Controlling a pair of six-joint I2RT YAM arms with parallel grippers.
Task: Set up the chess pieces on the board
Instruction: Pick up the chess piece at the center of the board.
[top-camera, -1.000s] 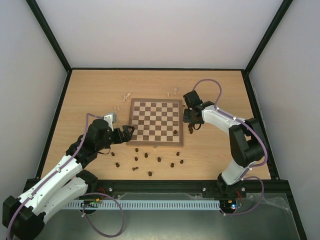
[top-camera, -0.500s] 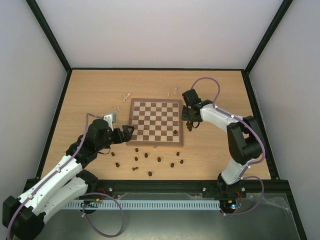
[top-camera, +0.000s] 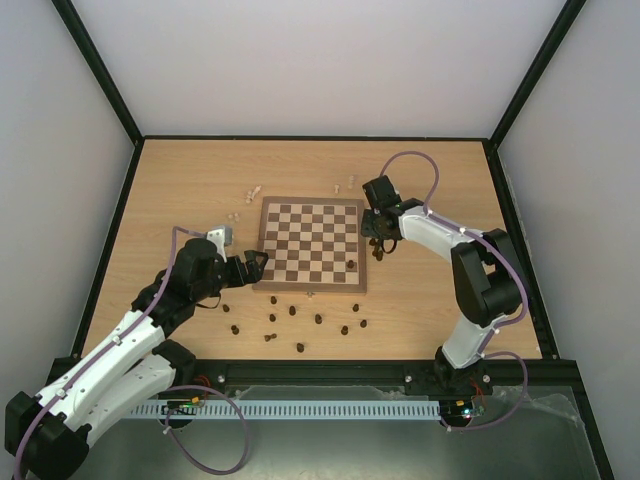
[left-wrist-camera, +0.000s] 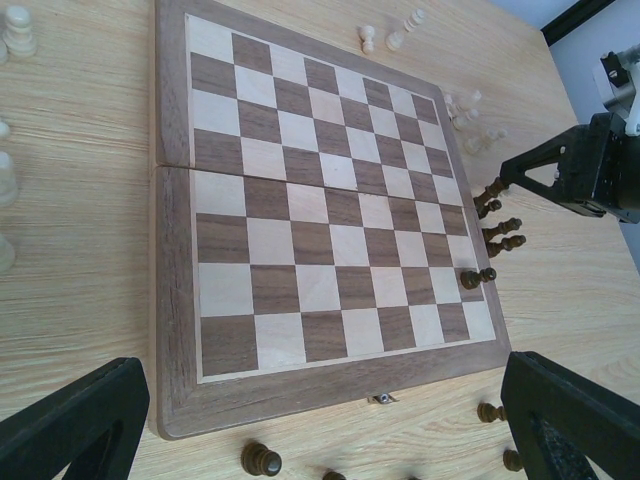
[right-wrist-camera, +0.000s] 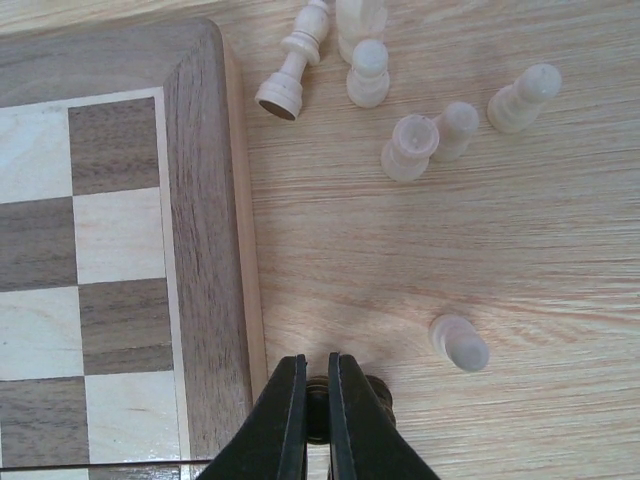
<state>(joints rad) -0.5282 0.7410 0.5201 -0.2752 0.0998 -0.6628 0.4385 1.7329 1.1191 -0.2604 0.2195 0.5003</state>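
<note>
Slowly the right hand (right-wrist-camera: 317, 372) has slid along the right side of the board (top-camera: 312, 243) toward its far corner — clenched on a dark chess piece (right-wrist-camera: 317, 412) just off the board's edge. The left hand (top-camera: 254, 266) has not moved; it is wide open and empty by the board's near left corner. So I think that piece is on its way — only a lone dark piece (left-wrist-camera: 478, 277) stands on the board.

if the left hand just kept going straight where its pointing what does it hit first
The left hand would most likely meet the board at its near brown border; a dark piece lies just short of it, but may pass underneath.
</note>
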